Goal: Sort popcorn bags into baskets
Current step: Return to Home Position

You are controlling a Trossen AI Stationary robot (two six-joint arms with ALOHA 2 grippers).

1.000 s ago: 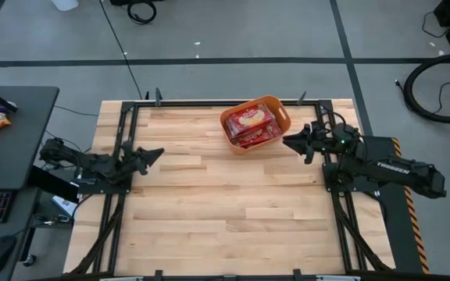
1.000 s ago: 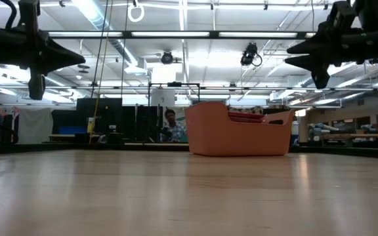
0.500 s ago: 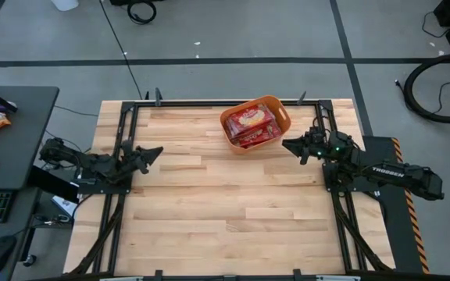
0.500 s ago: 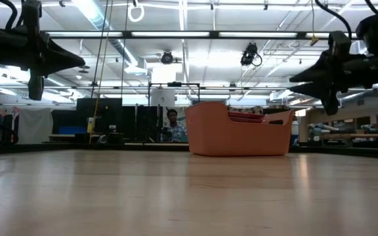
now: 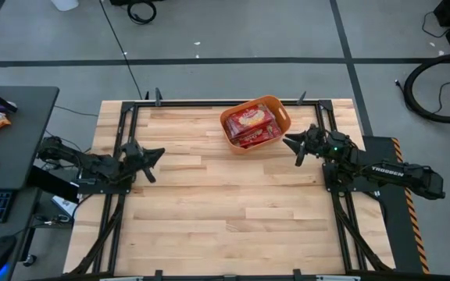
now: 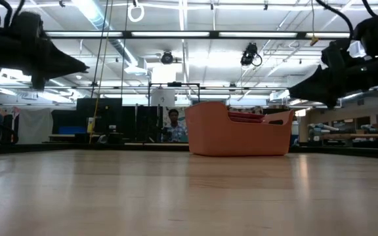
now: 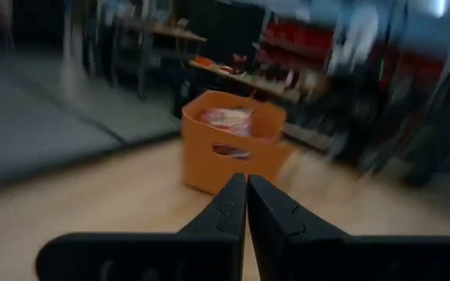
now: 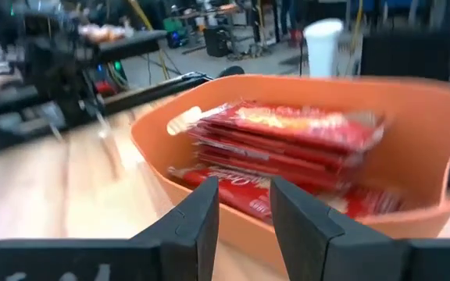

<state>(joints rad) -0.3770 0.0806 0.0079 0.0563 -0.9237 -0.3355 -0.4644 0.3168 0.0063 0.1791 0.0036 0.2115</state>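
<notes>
Orange plastic tub w/ sloping walls (image 5: 282, 113) sits far-centre on wooden tabletop (image 5: 225, 203). Its long axis slants, right end farther. Red foil popcorn bags (image 5: 248, 125) stacked inside; none seen loose on wood.

Right gripper (image 5: 291, 147) just right of tub, tips aimed at its near-right wall, not touching rim. Fingers parted by narrow gap, empty.

Left gripper (image 5: 158, 153) at left edge, well apart from tub. Fingers pressed together, empty.

Right arm nearer by far. Judgement: sorting looks done. Right arm's pull-back should go rightward, away from rim.
</notes>
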